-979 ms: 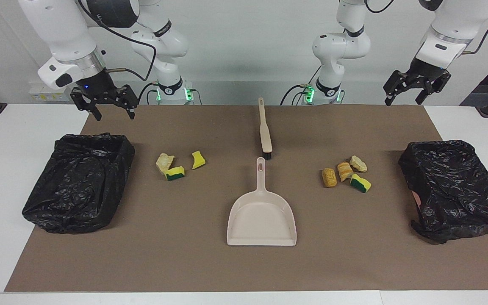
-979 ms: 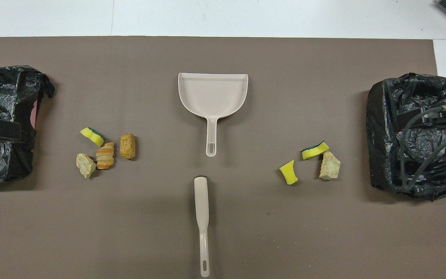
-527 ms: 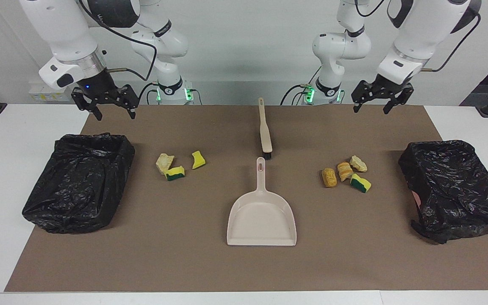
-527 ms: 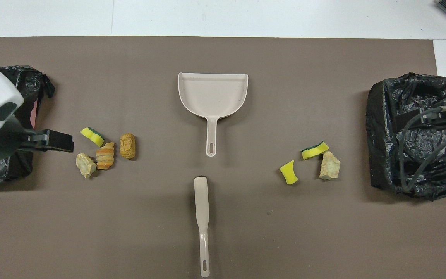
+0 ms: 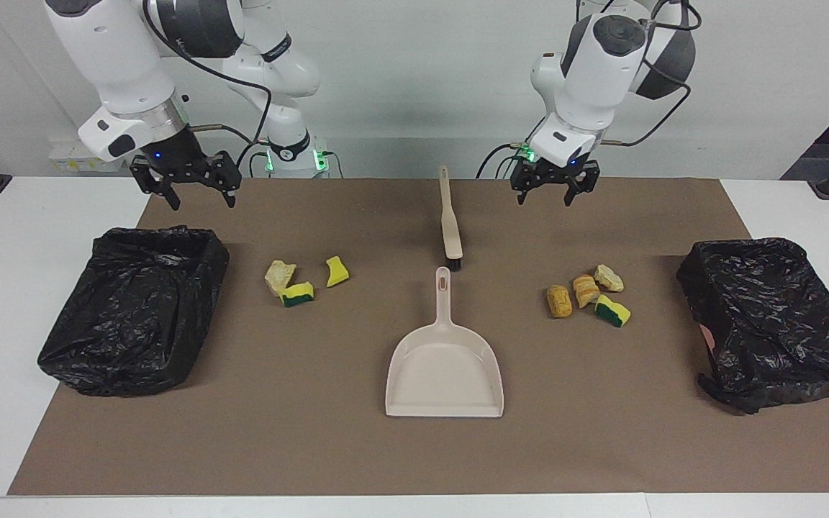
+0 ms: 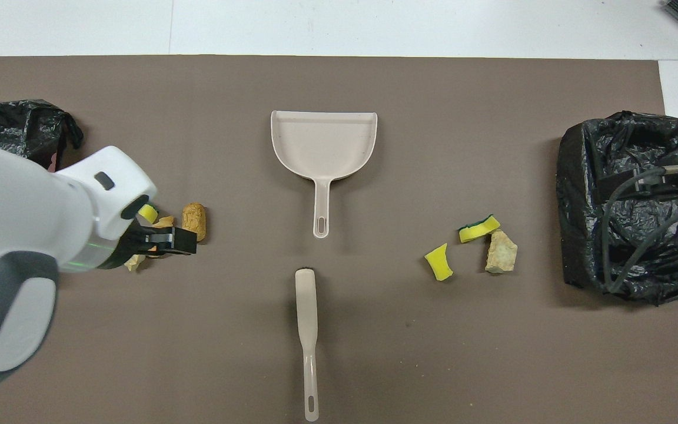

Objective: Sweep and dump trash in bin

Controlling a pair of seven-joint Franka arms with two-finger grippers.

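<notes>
Yellow sponge pieces and tan bread-like scraps (image 5: 587, 296) (image 6: 473, 248) are scattered in two clusters on the brown mat (image 5: 314, 439), either side of the beige plastic dustpan (image 5: 445, 370) and brush (image 5: 450, 219). Raised over the mat, the left gripper (image 5: 550, 188) and right gripper (image 5: 186, 188) are held spread, empty.

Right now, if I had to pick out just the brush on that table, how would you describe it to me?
Start at the brown mat and find the beige dustpan in its middle. In line with the dustpan's handle, nearer to the robots, lies the brush, its dark bristles almost at the handle's tip. It is the only long, thin beige stick; the scraps around are small yellow or tan lumps.
</notes>
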